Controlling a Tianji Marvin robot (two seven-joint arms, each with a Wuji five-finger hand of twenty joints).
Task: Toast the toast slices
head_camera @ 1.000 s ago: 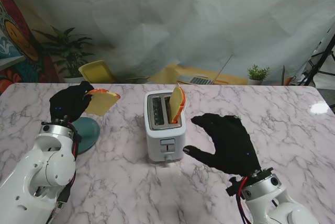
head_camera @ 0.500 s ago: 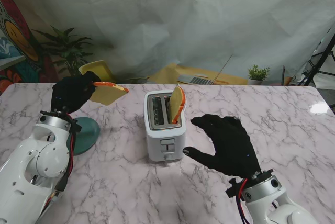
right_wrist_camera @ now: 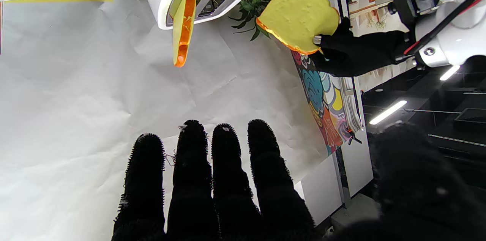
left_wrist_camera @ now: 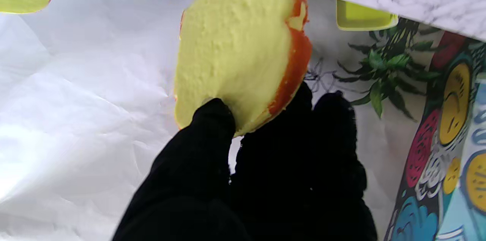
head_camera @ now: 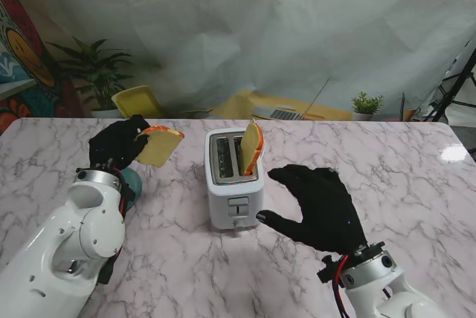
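Pinched between thumb and fingers, my black-gloved left hand (head_camera: 117, 143) has the yellow foam toast slice with the orange crust (head_camera: 161, 145) by one edge. Most of the slice stands free of the glove, which I take to be deliberate: a free leading edge can go into a slot without the fingers fouling the rim. In the left wrist view the thumb (left_wrist_camera: 212, 119) presses on the pale face while the other fingers back the crust side. The slice hangs in the air to the left of the white two-slot toaster (head_camera: 233, 184), above the marble-patterned table (head_camera: 171, 258), near a teal round plate (head_camera: 132, 184) mostly hidden by my forearm.

On the toaster's right, my black-gloved right hand (head_camera: 320, 203) is spread, fingers apart, holding nothing, close beside the casing but apparently not touching it; I judge it stands ready to steady the body.

A second yellow-and-orange slice (head_camera: 252, 147) stands upright in the right-hand slot, leaning slightly. The left-hand slot looks empty, so that is my target.
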